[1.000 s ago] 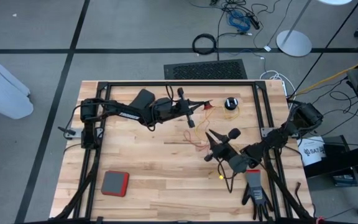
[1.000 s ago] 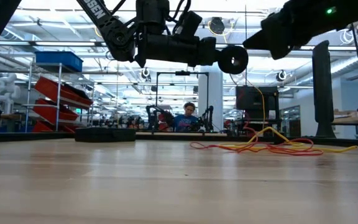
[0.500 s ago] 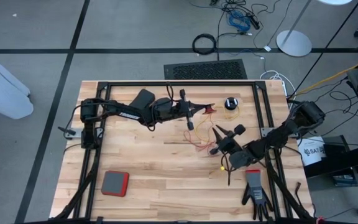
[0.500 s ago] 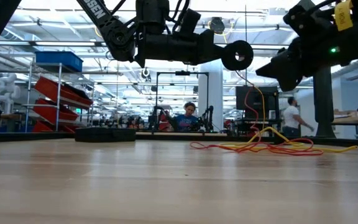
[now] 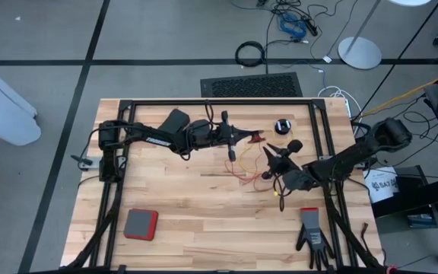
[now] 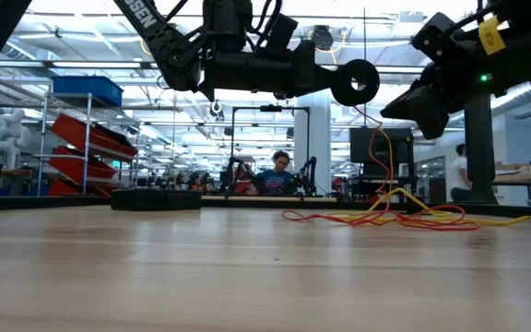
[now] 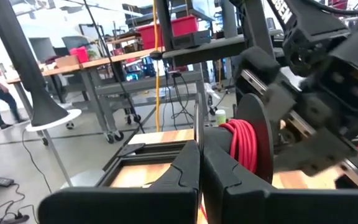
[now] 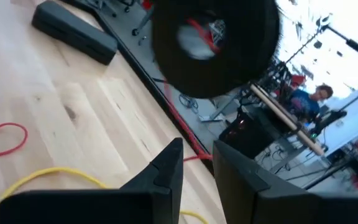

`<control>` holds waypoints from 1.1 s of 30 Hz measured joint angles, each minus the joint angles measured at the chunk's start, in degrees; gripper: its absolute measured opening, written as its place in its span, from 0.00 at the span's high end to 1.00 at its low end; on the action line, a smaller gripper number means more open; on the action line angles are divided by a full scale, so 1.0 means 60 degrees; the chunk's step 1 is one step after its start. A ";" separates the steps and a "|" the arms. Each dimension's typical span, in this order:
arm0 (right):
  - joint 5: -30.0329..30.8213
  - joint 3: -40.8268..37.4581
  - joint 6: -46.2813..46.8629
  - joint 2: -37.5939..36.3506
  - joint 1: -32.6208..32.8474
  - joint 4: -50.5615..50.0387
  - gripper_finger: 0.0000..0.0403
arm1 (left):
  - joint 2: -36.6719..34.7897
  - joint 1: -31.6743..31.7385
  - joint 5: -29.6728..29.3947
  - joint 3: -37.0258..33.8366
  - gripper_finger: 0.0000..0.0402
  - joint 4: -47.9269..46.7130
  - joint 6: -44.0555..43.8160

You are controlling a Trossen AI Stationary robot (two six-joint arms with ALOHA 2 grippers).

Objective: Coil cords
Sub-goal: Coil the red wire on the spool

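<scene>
Near the front edge of the table [image 5: 204, 228]: a red pad [image 5: 140, 224] and a black glove [image 5: 311, 234], well apart. Mid-table: loose red and yellow cords [image 6: 385, 216] tangled, right tool [image 5: 273, 162] above them with fingers part open, gripping nothing visible. Farther back: left tool [image 5: 243, 138] clamped shut on a reel [image 7: 248, 146] wound with red cord, a second black reel [image 5: 283, 126] beyond.
</scene>
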 joint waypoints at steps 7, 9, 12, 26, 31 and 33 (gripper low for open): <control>-0.0911 -0.1508 0.3146 -0.0915 -0.0061 0.0396 0.82 | 0.0000 0.0000 0.0229 0.0000 1.00 -0.0033 -0.0215; -0.1741 -0.2217 0.3875 -0.1057 -0.0156 0.1343 0.82 | 0.0000 0.0000 0.0233 0.0000 1.00 -0.0036 -0.0215; -0.2904 -0.3189 0.4233 -0.1133 -0.0397 0.3331 0.82 | 0.0000 0.0000 0.0453 0.0000 1.00 -0.0022 -0.0230; -0.4128 -0.3124 0.2675 -0.1078 -0.1654 0.4508 0.82 | 0.0000 -0.0033 0.1794 0.0011 1.00 -0.0058 -0.0720; -0.5293 -0.3124 0.2741 -0.1078 -0.2036 0.4557 0.82 | -0.0044 -0.0033 0.2251 0.0011 1.00 -0.0019 -0.0762; -0.5339 -0.3124 0.2780 -0.1078 -0.2084 0.4526 0.82 | -0.0070 -0.0033 0.2436 0.0011 1.00 -0.0014 -0.0911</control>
